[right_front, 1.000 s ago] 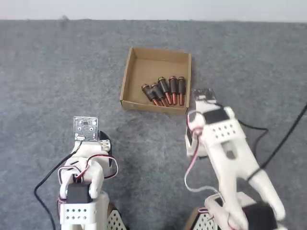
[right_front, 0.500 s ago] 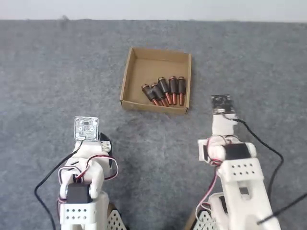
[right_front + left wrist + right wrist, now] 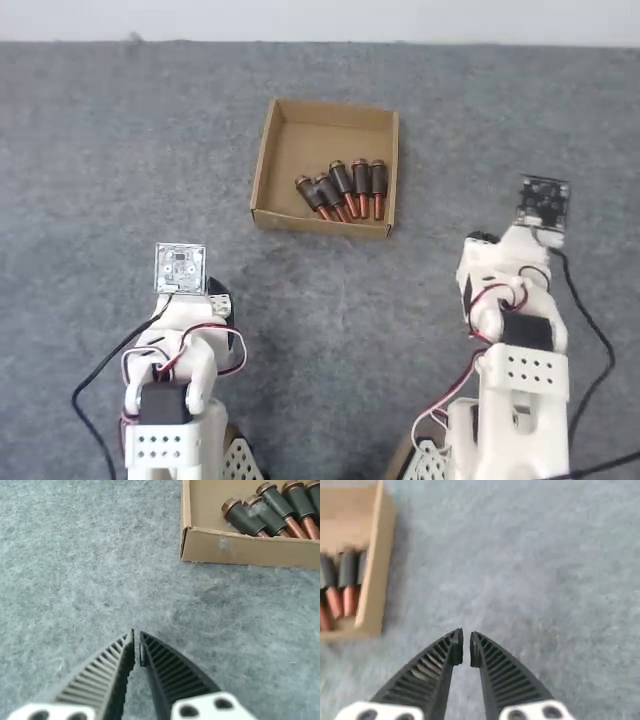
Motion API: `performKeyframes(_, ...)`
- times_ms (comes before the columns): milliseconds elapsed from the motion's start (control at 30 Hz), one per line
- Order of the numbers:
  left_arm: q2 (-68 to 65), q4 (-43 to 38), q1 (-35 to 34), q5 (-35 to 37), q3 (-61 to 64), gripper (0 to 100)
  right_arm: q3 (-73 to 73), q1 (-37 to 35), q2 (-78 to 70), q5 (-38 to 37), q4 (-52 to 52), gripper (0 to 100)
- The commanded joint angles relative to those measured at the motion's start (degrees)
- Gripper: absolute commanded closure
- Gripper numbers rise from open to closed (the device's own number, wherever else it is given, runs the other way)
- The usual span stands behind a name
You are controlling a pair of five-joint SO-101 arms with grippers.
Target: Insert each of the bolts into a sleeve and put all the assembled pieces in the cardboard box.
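Note:
The cardboard box [image 3: 262, 170] sits at the middle back of the grey carpet. Several copper bolts in dark sleeves [image 3: 342, 190] lie side by side in its near right part. In the left wrist view my left gripper [image 3: 136, 639] is shut and empty over bare carpet, short of the box's near wall [image 3: 240, 545] and of the bolts [image 3: 265, 507] inside. In the right wrist view my right gripper [image 3: 465, 641] is shut on nothing above the carpet, off the box's right wall [image 3: 372, 570]. Sleeved bolts [image 3: 340, 580] show inside that wall.
Both arms stand at the near edge: the left arm [image 3: 178, 340] at lower left, the right arm [image 3: 515, 320] at lower right. Grey carpet [image 3: 120, 130] lies around the box, and a pale strip runs along the far edge.
The right arm has drawn back from the box's near right corner, swinging right and toward the far side. The left arm has not moved.

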State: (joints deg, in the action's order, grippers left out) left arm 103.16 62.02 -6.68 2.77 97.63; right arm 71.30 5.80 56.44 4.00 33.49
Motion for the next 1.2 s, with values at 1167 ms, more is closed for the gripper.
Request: performKeyframes(1167,0.70,0.09,-1.23,-0.44,-1.10,99,25.58,-7.25,35.12,-1.23,11.03,99.3)
